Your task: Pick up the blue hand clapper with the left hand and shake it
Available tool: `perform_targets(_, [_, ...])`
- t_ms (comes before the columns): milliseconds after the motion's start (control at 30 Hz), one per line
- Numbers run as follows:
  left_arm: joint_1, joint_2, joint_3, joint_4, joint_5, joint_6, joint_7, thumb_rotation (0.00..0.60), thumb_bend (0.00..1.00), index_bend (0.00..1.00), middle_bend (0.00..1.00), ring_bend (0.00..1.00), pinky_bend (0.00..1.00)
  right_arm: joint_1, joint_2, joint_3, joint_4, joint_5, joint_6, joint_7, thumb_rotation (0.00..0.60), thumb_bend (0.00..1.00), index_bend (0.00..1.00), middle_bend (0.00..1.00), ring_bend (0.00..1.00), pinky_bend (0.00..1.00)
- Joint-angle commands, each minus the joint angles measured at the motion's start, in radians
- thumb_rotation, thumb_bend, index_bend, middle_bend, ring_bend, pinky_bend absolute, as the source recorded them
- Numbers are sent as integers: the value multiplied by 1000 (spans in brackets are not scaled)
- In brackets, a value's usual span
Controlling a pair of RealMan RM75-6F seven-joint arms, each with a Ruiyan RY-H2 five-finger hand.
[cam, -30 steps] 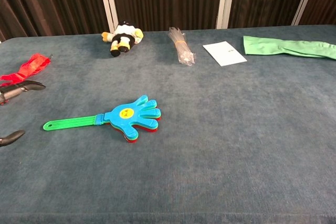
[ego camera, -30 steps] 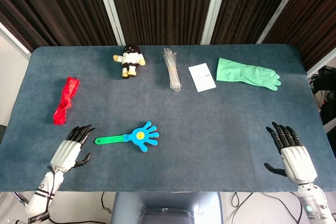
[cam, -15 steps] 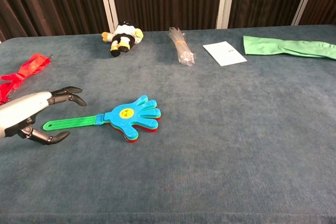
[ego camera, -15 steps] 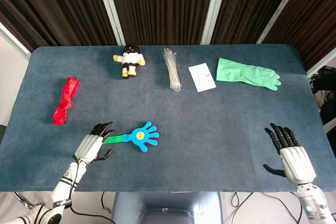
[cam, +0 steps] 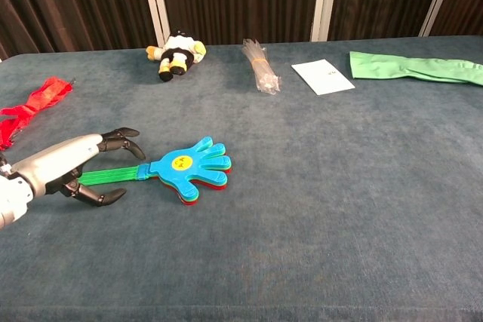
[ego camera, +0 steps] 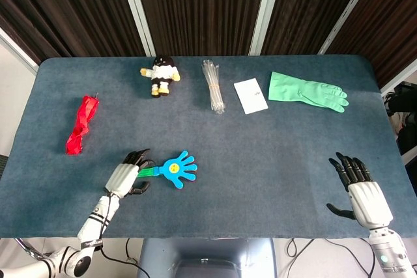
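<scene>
The blue hand clapper (ego camera: pixel 177 168) (cam: pixel 186 167) lies flat near the table's front left, palm end to the right, with its green handle (cam: pixel 113 176) pointing left. My left hand (ego camera: pixel 126 176) (cam: pixel 63 168) hovers over the handle's far end. Its fingers (cam: pixel 121 138) arch above the handle and its thumb (cam: pixel 98 196) sits below it, so the hand straddles the handle without gripping it. The handle's tip is hidden under the palm. My right hand (ego camera: pixel 362 191) rests at the front right with its fingers spread, holding nothing. Only the head view shows it.
A red cloth (ego camera: pixel 81 124) (cam: pixel 34 102) lies at the left edge. Along the back of the blue table (ego camera: pixel 273 154) are a plush toy (ego camera: pixel 161 75) (cam: pixel 176 55), a clear straw bundle (ego camera: pixel 213 86) (cam: pixel 260 67), a white card (ego camera: pixel 251 96) (cam: pixel 323 77) and a green rubber glove (ego camera: pixel 306 91) (cam: pixel 415 65).
My left hand has moved right from the table's front left edge, onto the clapper's handle end. The clapper and my right hand have stayed put.
</scene>
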Motion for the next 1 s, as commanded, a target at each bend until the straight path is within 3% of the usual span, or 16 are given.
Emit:
perform_targets(33, [-4, -8, -3, 8, -5, 1, -1, 600, 365, 303, 0, 0, 0, -1, 0, 0, 3, -5, 6, 8, 600, 181, 0, 0, 0, 0])
perform_targets(767, [-33, -46, -11, 43, -45, -12, -6, 600, 365, 404, 0, 0, 8, -7, 12, 4, -1, -1, 19, 20, 600, 180, 0, 0, 0, 0])
perform_targets(1000, [-32, -55, -15, 55, -50, 4, -10, 600, 397, 527, 54, 0, 15, -7, 12, 3, 0, -3, 19, 18, 600, 180, 0, 0, 0, 0])
